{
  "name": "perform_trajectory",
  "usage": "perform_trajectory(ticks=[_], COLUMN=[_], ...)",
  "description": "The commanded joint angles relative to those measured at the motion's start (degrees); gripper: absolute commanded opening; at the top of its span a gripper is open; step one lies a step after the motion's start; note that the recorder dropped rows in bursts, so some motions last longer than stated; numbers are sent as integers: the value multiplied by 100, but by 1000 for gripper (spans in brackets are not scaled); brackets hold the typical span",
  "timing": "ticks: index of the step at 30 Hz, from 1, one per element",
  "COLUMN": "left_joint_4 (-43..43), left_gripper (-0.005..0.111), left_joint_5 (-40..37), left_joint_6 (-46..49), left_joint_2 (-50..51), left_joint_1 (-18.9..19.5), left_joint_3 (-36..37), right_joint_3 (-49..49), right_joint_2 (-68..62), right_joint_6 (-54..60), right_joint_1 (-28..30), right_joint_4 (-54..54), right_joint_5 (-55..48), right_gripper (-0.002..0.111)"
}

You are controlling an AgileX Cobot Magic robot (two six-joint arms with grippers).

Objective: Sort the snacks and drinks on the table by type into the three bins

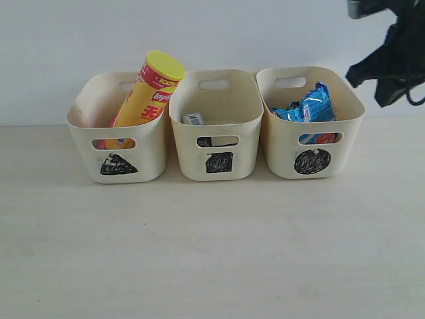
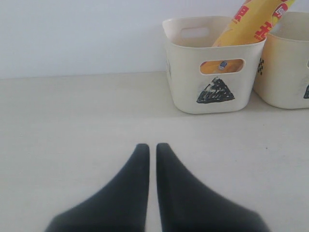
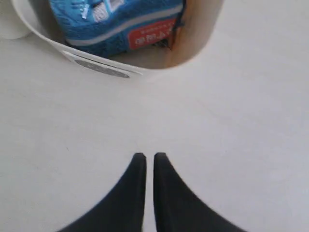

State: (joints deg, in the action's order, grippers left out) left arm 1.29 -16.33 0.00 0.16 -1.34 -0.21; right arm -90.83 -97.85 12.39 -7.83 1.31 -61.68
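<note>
A yellow tube [image 1: 149, 93] is leaned lid-up, tilted rightward, in the triangle bin [image 1: 151, 149]. A carton [image 1: 194, 119] is seen in the square bin [image 1: 189, 156], and a blue bag [image 1: 310, 106] in the circle bin [image 1: 279, 156]. The left fingers [image 2: 131, 186] and right fingers [image 3: 126, 195] are pressed together, empty.

Table front [image 1: 212, 252] open for passing; three tubs [image 1: 216, 126] packed side by side at back (yellow tube [image 1: 149, 90] leans above left rim).

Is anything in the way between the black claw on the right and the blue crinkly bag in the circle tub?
Only a wall. The blue crinkly bag lies inside the cream plastic tub with the black circle; its rim curves between bag and shut right gripper. Nothing else visible is in the way.
</note>
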Motion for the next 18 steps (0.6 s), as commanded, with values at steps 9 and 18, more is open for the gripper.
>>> perform_trajectory(ticks=[9,18], left_joint_4=[-39,-39], left_gripper=[4,4], left_joint_5=[45,45], left_joint_6=[-45,-45], left_joint_2=[-16,-16], left_joint_1=[14,14], left_joint_3=[21,21], right_joint_3=[1227,2495], right_joint_2=[888,1993], right_joint_6=[-75,-168], right_joint_1=[1093,1122], right_joint_4=[-502,-628], right_joint_5=[546,1781], right_gripper=[2,2])
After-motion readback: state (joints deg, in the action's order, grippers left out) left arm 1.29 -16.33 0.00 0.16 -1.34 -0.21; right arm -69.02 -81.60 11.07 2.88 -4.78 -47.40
